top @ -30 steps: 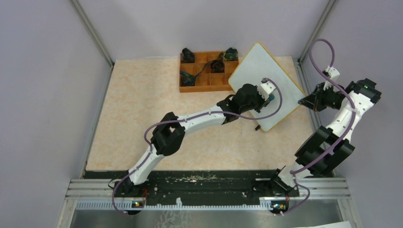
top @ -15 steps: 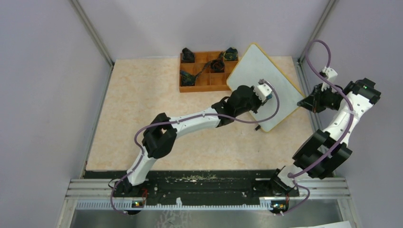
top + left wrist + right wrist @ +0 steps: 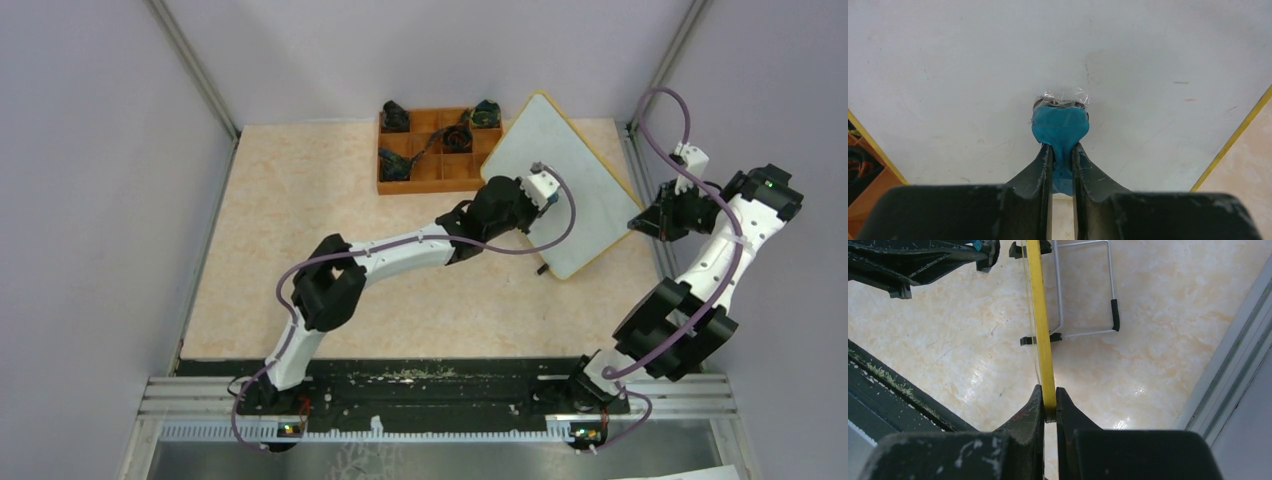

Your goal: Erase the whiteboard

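left gripper [image 3: 1062, 148]: jaws closed tight on the tail of a small blue wiper [image 3: 1060, 124]. its broad head, with a scrap of clear film at the tip, sits against the white face of the whiteboard [image 3: 973, 70], about mid-face in the wrist view. right gripper [image 3: 1049, 399]: jaws closed on the board's yellow frame [image 3: 1041, 325], pinching the edge nearest the right-hand edge of the table [image 3: 300, 260], so the frame runs straight out from between the fingers. judged step: wiping in progress, one arm rubbing while the other steadies the board. the face reads nearly clean around the wiper. a short red fleck [image 3: 1190, 99] and a faint dark dash [image 3: 1180, 82] remain to the wiper's right, toward the frame, with light smudging above the wiper. next move, as judged: carry the wiper across to those residual marks with steady contact on the face, and do not slacken the right hold. the board is propped tilted on a wire stand [image 3: 1115, 315] with black feet and could slide or tip under side load. position: the board stands in the far right corner area of the table, one corner just beside the orange tray [image 3: 430, 180] at the far edge, well apart from the near edge.
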Controlling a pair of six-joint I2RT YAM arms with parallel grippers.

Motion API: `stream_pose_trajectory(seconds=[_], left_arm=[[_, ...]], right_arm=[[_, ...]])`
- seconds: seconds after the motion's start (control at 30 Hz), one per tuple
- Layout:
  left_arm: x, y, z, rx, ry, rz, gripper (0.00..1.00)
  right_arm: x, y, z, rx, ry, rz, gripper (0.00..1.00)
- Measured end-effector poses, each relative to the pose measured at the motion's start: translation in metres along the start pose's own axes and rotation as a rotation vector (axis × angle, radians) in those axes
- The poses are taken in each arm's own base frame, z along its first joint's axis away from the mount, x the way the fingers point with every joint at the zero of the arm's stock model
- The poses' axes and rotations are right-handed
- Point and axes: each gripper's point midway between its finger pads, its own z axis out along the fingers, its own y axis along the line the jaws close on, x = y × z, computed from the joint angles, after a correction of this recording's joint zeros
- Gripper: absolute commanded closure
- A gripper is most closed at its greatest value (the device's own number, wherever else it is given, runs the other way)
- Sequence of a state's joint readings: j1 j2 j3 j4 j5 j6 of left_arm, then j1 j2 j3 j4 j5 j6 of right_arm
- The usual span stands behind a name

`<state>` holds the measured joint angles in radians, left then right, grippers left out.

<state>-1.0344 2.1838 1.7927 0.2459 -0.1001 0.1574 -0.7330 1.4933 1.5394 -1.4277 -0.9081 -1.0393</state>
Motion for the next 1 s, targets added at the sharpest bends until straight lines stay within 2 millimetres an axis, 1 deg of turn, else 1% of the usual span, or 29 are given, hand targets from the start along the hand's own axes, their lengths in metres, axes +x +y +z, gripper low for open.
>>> stream_pose_trajectory(seconds=[0.1, 0.17, 0.23, 0.3, 0.47, 0.53, 0.63, 0.73, 0.8, 0.9, 1.0], left_arm=[[0.014, 0.008, -0.006, -0.011, 0.031, -0.001, 1.00], [0.019, 0.018, -0.011, -0.024, 0.046, -0.003, 1.00], [0.022, 0.033, -0.018, -0.045, 0.058, -0.006, 1.00], [0.020, 0.048, -0.025, -0.070, 0.058, -0.010, 1.00], [0.007, 0.084, -0.043, -0.152, 0.040, -0.019, 1.00], [0.003, 0.095, -0.049, -0.180, 0.032, -0.024, 1.00], [0.006, 0.110, -0.058, -0.217, 0.037, -0.034, 1.00], [0.021, 0.123, -0.066, -0.254, 0.068, -0.054, 1.00], [0.036, 0.133, -0.074, -0.279, 0.099, -0.072, 1.00], [0.062, 0.151, -0.092, -0.326, 0.157, -0.108, 1.00], [0.078, 0.164, -0.110, -0.368, 0.192, -0.143, 1.00]], right_arm=[[0.001, 0.001, -0.001, 0.004, 0.007, 0.002, 1.00], [0.002, 0.001, -0.002, 0.007, 0.011, 0.004, 1.00], [0.002, 0.002, -0.002, 0.009, 0.015, 0.005, 1.00], [0.003, 0.001, -0.002, 0.012, 0.018, 0.008, 1.00], [0.004, 0.001, -0.004, 0.018, 0.030, 0.014, 1.00], [0.004, 0.001, -0.004, 0.019, 0.030, 0.018, 1.00], [0.004, 0.001, -0.004, 0.019, 0.030, 0.020, 1.00], [0.003, 0.001, -0.004, 0.017, 0.035, 0.024, 1.00], [0.003, -0.001, -0.004, 0.017, 0.038, 0.029, 1.00], [0.003, -0.004, -0.003, 0.017, 0.043, 0.041, 1.00], [0.003, -0.006, -0.003, 0.018, 0.048, 0.053, 1.00]])
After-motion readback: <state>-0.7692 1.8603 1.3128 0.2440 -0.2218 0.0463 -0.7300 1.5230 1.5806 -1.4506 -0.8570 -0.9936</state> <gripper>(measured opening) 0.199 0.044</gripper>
